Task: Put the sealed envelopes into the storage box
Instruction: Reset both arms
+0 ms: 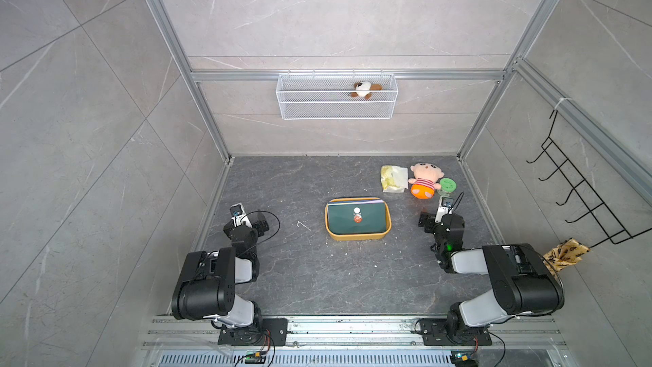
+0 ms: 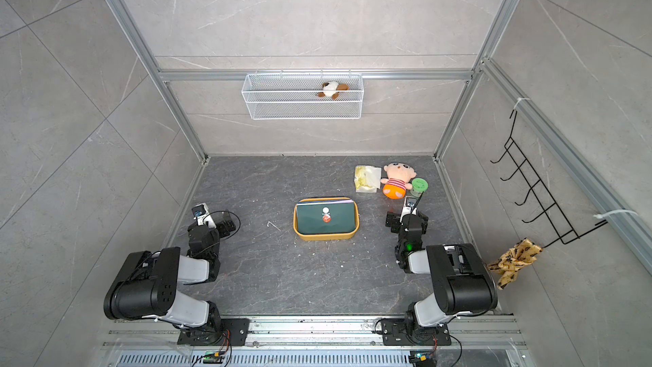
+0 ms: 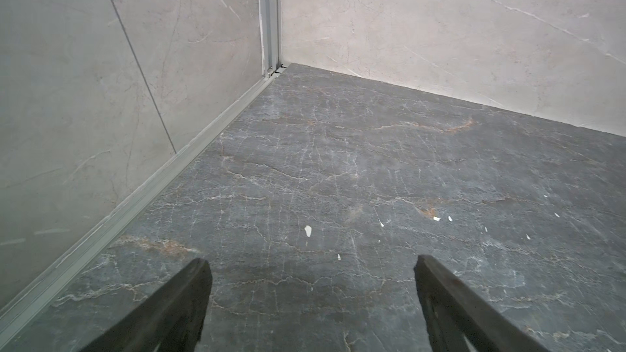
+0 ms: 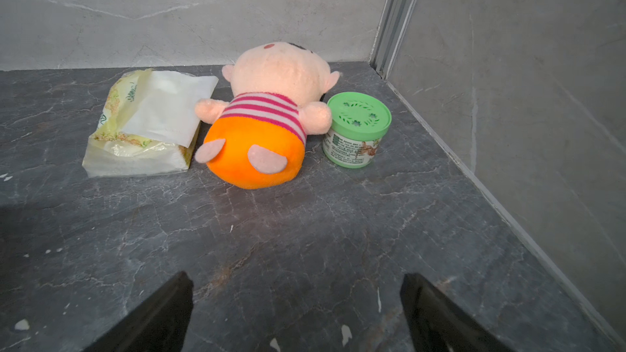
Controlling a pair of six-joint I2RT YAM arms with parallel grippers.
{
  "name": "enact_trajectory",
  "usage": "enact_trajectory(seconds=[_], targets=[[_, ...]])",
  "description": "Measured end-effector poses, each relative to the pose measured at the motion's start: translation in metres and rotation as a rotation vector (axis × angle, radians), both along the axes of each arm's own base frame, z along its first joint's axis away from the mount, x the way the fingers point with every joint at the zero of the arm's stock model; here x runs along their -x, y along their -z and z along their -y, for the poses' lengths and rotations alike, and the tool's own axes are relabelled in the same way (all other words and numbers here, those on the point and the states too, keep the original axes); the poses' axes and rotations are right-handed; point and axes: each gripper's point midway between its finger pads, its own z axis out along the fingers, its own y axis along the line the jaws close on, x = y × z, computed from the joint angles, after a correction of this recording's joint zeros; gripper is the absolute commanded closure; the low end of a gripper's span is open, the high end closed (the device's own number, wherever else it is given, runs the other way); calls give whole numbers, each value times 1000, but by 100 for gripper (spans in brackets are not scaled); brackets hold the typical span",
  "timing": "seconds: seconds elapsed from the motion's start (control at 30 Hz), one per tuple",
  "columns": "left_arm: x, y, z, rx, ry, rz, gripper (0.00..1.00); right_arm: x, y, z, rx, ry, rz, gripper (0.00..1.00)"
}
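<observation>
The storage box [image 1: 356, 237] is a shallow yellow-orange tray in the middle of the dark floor, seen in both top views [image 2: 326, 237]. The sealed envelopes lie stacked inside it. A dark green one [image 1: 368, 223] is on top, with a white and a red seal at its centre, and pale edges of others [image 1: 356, 201] show along the far side. My left gripper [image 3: 311, 262] hovers open over bare floor left of the box, empty. My right gripper [image 4: 296, 277] stands open and empty right of the box, facing the far right corner.
A crinkly yellowish packet [image 4: 142, 126], a plush doll [image 4: 267, 120] and a green-lidded jar [image 4: 355, 130] sit at the far right. A white wire basket [image 1: 337, 107] holding a small plush [image 1: 365, 90] hangs on the back wall. A black hook rack [image 1: 578, 192] is on the right wall.
</observation>
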Motion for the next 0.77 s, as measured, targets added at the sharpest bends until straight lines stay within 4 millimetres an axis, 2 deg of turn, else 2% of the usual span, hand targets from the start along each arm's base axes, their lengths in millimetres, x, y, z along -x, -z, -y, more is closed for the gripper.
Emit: enact_trajectory(seconds=[0.77], targets=[[0,3,4,9,18,-12,2,0,0,-2,-4,-11,0,1]])
